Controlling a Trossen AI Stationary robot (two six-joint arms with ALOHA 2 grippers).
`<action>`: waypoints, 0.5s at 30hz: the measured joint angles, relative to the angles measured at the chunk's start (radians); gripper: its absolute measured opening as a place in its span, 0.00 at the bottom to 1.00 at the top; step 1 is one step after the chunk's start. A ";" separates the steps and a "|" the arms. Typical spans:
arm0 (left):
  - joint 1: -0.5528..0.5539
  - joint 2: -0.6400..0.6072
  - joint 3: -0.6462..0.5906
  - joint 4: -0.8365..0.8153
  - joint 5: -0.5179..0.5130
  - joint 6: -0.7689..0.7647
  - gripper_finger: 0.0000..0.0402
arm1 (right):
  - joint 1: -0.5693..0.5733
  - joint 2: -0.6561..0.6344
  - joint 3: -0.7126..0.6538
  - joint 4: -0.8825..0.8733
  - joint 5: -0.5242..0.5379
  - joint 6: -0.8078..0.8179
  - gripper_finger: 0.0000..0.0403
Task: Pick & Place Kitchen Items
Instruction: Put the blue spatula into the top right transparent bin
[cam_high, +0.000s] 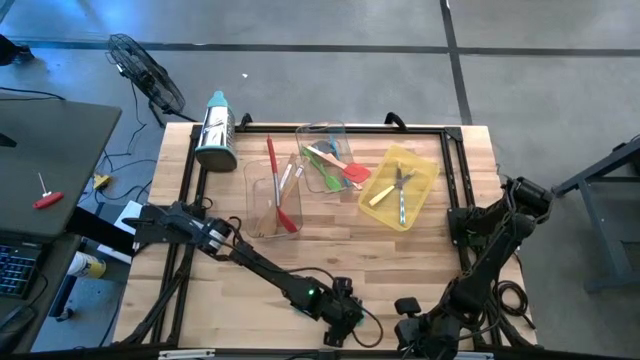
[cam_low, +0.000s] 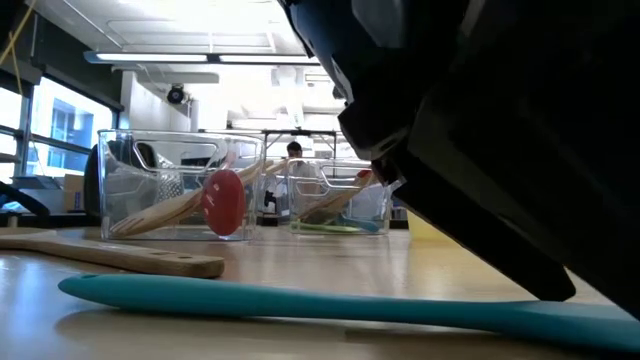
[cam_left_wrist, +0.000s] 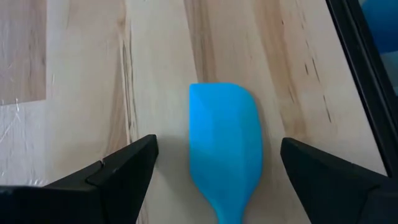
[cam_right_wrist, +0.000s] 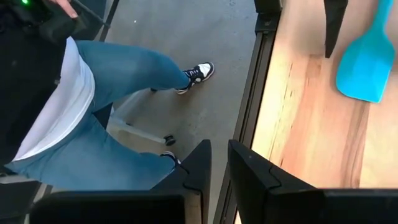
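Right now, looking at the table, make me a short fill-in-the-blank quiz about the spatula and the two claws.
1. The left claw stands ____ over the spatula.
2. The spatula's blade is ____ in colour.
3. The right claw hangs past the table's edge, holding ____.
4. The spatula lies flat on the ____.

Missing words: open; teal; nothing; table

A pale wooden table (cam_high: 330, 255) with a black frame fills the middle of the high view; on it, at upper left, a steel box grater (cam_high: 216, 132) lying down; at centre two clear trays (cam_high: 268, 200) of utensils; right of them a yellow tray (cam_high: 400, 187); near the bottom edge a teal spatula (cam_left_wrist: 225, 143) flat on the wood; in the low view a wooden utensil (cam_low: 120, 255) lies behind it.
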 joint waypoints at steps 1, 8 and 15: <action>-0.001 0.000 -0.001 0.002 0.000 0.007 0.85 | 0.000 0.000 0.000 -0.001 0.000 -0.001 0.11; -0.007 0.022 -0.002 0.001 -0.019 0.017 0.85 | 0.000 0.000 0.000 0.000 0.000 -0.010 0.11; -0.006 0.044 0.000 -0.011 -0.019 0.010 0.79 | 0.000 0.000 0.000 0.000 0.002 -0.003 0.11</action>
